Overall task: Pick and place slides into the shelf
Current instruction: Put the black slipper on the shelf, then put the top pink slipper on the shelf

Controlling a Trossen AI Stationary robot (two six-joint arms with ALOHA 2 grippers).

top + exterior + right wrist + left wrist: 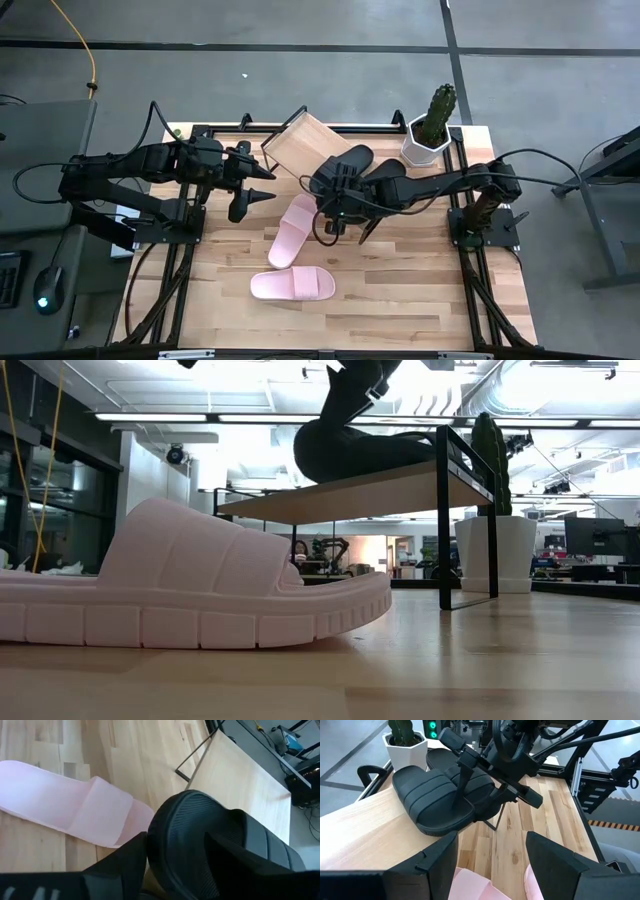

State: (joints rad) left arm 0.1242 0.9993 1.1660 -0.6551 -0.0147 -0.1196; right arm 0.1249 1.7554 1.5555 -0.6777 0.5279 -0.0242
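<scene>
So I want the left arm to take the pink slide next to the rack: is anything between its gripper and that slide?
Nothing visible blocks it. The left gripper is open over bare table, with the nearer pink slide just beyond it. The right gripper is beside that slide, at the black slides on the shelf.

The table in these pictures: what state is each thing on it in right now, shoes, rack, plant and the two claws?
Black slides: both on the shelf, upright.
Pink slide: on the table, by the shelf.
Other pink slide: on the table, nearer the front.
Shelf: slanted, half filled.
Cactus pot: upright, beside the shelf.
Right gripper: at a black slide, fingers around its edge.
Left gripper: open, empty.
</scene>
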